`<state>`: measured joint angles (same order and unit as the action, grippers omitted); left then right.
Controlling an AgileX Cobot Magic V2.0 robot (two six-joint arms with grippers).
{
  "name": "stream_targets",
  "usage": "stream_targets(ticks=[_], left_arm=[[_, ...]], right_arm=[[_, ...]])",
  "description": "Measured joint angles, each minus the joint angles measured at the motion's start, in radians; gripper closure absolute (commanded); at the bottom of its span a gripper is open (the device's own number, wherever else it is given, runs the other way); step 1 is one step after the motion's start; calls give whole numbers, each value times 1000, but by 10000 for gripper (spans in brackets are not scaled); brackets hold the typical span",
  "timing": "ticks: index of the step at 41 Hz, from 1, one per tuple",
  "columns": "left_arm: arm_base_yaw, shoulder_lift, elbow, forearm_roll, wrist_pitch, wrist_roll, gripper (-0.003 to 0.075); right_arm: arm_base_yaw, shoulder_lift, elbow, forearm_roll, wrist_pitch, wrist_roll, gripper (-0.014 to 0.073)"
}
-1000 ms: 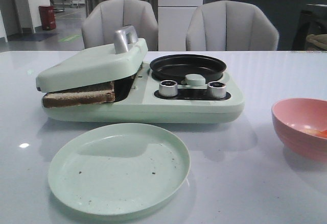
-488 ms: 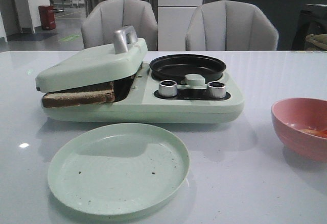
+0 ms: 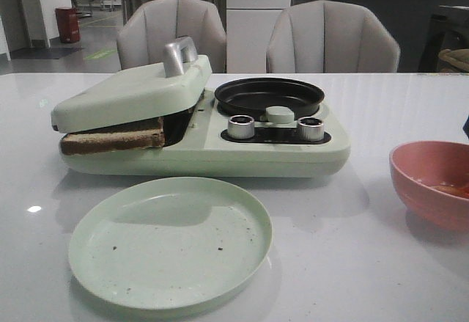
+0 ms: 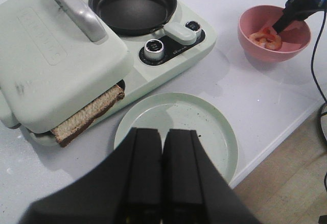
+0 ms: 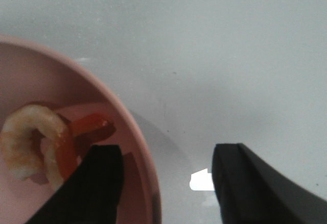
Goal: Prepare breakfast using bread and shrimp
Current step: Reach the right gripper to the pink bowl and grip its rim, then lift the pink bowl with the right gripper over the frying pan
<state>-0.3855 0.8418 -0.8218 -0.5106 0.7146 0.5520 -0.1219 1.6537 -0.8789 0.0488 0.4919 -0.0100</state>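
Since 1.0 s ago almost nothing on the bench (image 3: 381, 278) has shifted; the only change in the front view is a dark sliver, probably the right arm, now showing at the right edge just above the pink bowl (image 3: 434, 183).

Nearest the robot, at roughly 6 o'clock in the front view, sits the pale green plate (image 3: 170, 241), with only a few dark crumbs on it. The left claw (image 4: 163, 180) hangs over the plate's near rim, its two black fingers pressed together with nothing between them.

At about 3 o'clock from the plate stands the pink bowl, well apart from it. The shrimp (image 4: 267, 36) lie inside the bowl: curled orange-pink and white pieces, bunched together. The right claw (image 5: 166, 183) is spread wide and straddles the bowl's rim, one finger (image 5: 97, 183) inside the bowl just beside the shrimp (image 5: 36, 142), the other finger (image 5: 250, 183) outside over bare bench. Contact between the inner finger and the shrimp cannot be told. Nothing is gripped.

Beyond the plate, at 12 o'clock, stands the mint-green breakfast maker (image 3: 220, 146). Its left half is a press with a lid (image 3: 132, 91) and silver handle (image 3: 179, 54); the lid rests tilted, ajar. The bread (image 3: 113, 137) is sandwiched under it, brown crust edge poking out at the front. How many slices cannot be told. The right half holds a black pan (image 3: 270, 96), with two silver knobs (image 3: 241, 126) in front.

Farthest back, two grey chairs (image 3: 333, 39) stand behind the bench.
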Motion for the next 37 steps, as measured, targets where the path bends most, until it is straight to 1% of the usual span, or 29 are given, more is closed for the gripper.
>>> stream_targets(ticks=[2, 3, 5, 8, 12, 19, 28, 32, 37], left_arm=[[0, 0, 0, 0, 0, 0, 621], [0, 0, 0, 0, 0, 0, 621], [0, 0, 0, 0, 0, 0, 621], [0, 0, 0, 0, 0, 0, 621], [0, 0, 0, 0, -2, 0, 621], [0, 0, 0, 0, -2, 0, 621], [0, 0, 0, 0, -2, 0, 621], [0, 0, 0, 0, -2, 0, 621], [0, 0, 0, 0, -2, 0, 621]], right_arm=[[0, 8, 0, 0, 0, 0, 295], [0, 11, 0, 2, -2, 0, 316], [0, 13, 0, 5, -6, 0, 391], [0, 13, -2, 9, -8, 0, 464], [0, 11, -26, 32, 17, 2, 523], [0, 13, -103, 43, 104, 2, 569], [5, 13, -283, 39, 246, 0, 571], [29, 15, -395, 6, 300, -10, 570], [100, 19, -534, -78, 331, -14, 570]])
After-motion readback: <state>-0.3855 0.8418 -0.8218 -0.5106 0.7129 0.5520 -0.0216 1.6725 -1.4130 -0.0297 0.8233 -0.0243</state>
